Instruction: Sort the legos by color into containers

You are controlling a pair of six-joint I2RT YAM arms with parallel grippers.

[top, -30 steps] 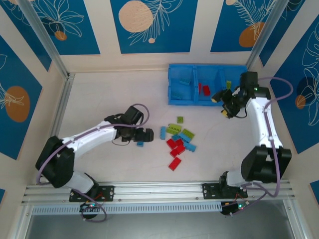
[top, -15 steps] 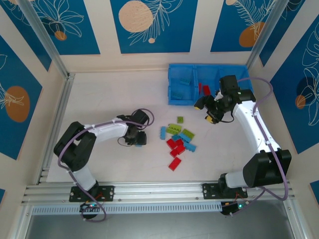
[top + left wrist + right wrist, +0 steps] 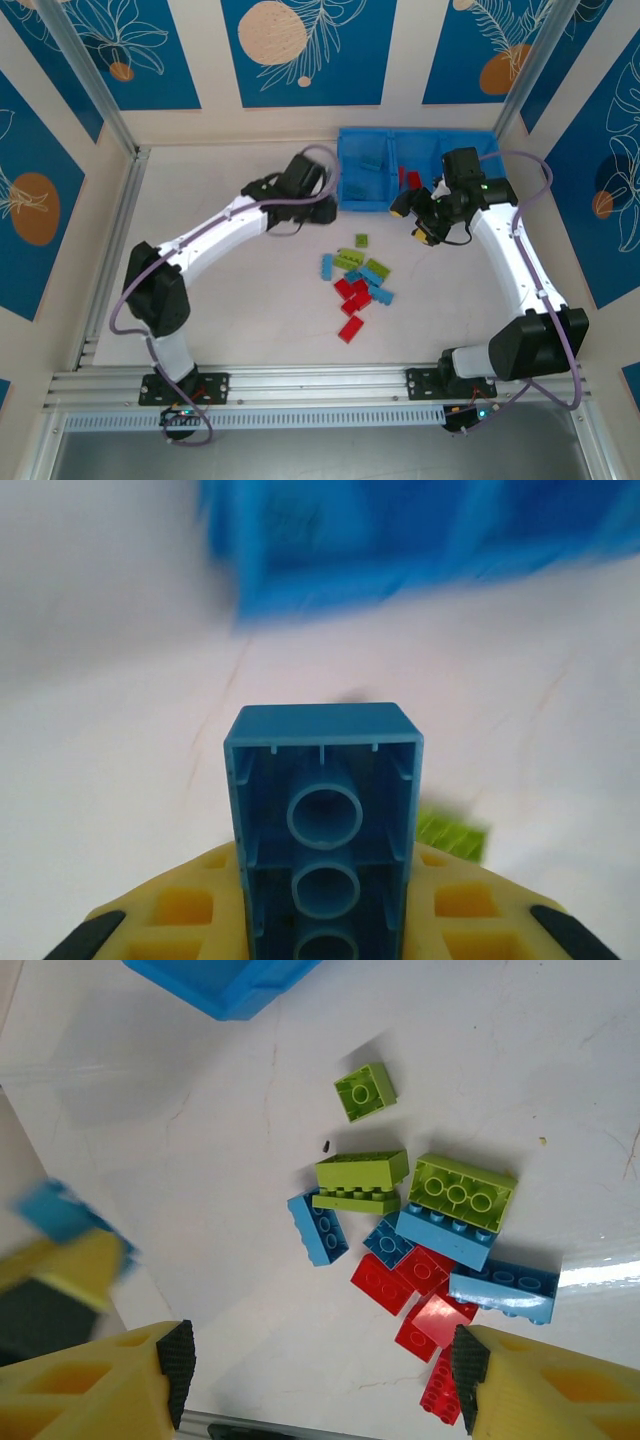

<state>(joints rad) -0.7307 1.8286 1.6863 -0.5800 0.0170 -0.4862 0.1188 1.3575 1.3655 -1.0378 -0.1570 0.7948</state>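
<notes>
Swung up the frame to the blue tray (image 3: 415,133) with left gripper (image 3: 328,209) squeezing a blue brick (image 3: 322,820); next, drop it inside; right gripper (image 3: 415,218) open, empty

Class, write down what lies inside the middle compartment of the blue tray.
Red bricks lie inside the tray's middle compartment. The right pincer covers its near part, hiding anything there.

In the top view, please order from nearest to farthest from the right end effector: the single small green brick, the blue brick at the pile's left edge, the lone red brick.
From the right end effector:
1. small green brick, on the far side of the pile.
2. blue brick, at the pile's left edge.
3. lone red brick, on the near side, apart from the pile.
</notes>
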